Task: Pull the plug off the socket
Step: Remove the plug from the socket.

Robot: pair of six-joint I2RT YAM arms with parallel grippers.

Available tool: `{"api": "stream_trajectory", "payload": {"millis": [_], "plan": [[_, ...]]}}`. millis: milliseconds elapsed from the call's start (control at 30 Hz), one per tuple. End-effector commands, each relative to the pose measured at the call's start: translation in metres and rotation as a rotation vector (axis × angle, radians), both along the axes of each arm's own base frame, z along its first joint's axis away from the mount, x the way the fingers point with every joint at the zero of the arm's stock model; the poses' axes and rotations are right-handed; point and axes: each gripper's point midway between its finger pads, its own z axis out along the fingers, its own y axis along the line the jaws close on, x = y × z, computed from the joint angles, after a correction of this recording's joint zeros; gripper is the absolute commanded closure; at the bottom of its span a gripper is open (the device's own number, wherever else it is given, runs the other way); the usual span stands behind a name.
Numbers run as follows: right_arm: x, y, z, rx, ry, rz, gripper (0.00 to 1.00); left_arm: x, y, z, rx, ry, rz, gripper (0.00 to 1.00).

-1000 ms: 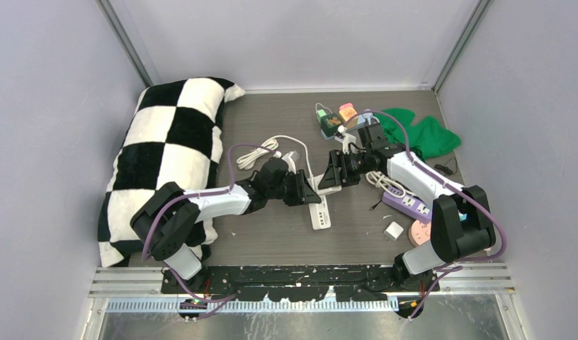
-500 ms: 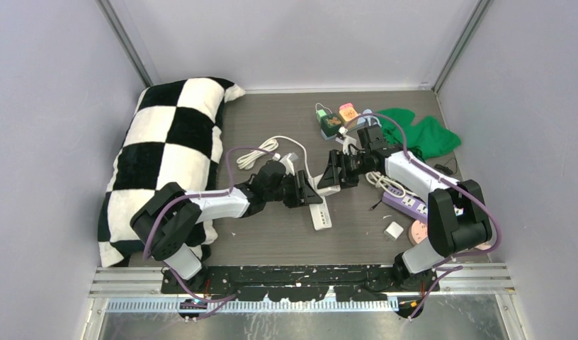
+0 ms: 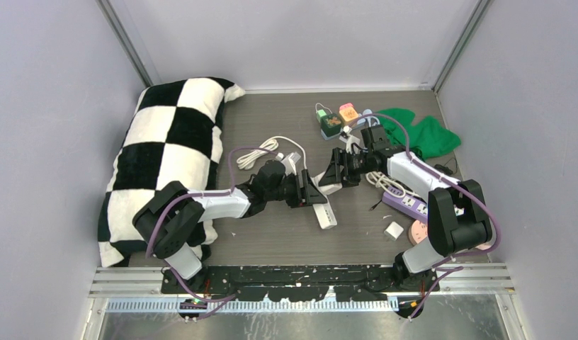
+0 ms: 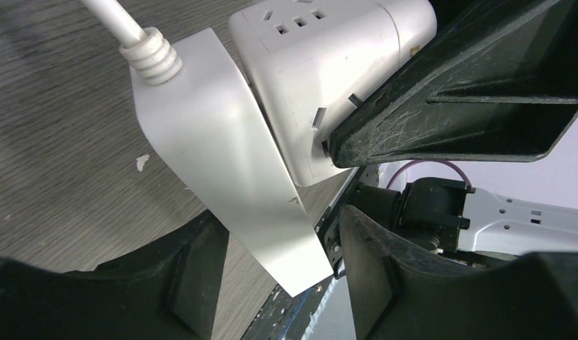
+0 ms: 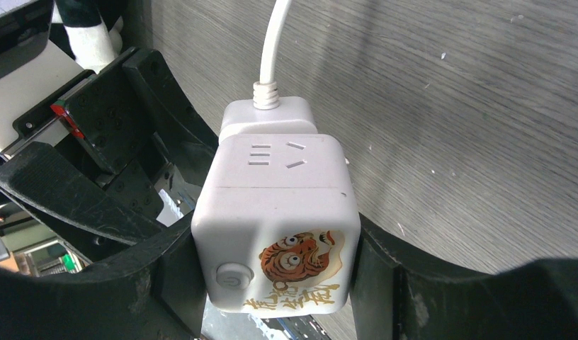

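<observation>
Mid-bench, my right gripper point(image 5: 275, 244) clamps a glossy white cube socket point(image 5: 275, 191) (tiger sticker point(image 5: 298, 258), round button point(image 5: 233, 278)). My left gripper point(image 4: 279, 244) is open around the flat, smooth plug point(image 4: 215, 163) with ribbed cord collar point(image 4: 153, 51), seated against the cube.

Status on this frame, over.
Left gripper open around plug. Right gripper shut on cube socket. Plug looks seated, not yet out. Nothing seen blocking.

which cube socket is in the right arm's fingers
The white cube with the tiger sticker, clamped between the right fingers; the green cube and orange cube sit free at the back.
</observation>
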Motion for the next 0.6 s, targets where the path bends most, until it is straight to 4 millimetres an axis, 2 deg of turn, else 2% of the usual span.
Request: {"api": "stream_trajectory", "payload": {"millis": [0,267,567], "plan": [[-0.001,0.018,0.026,0.136,-0.026,0.041,0.99,0.001,-0.016,0.027,-0.119,-0.048,-0.034,0.38],[0.002,0.020,0.027,0.169,-0.005,0.019,0.99,0.004,-0.012,0.017,-0.090,0.001,0.013,0.40],[0.011,0.013,0.023,0.145,-0.009,-0.039,0.99,0.006,-0.015,0.010,-0.074,0.041,0.036,0.57]]}}
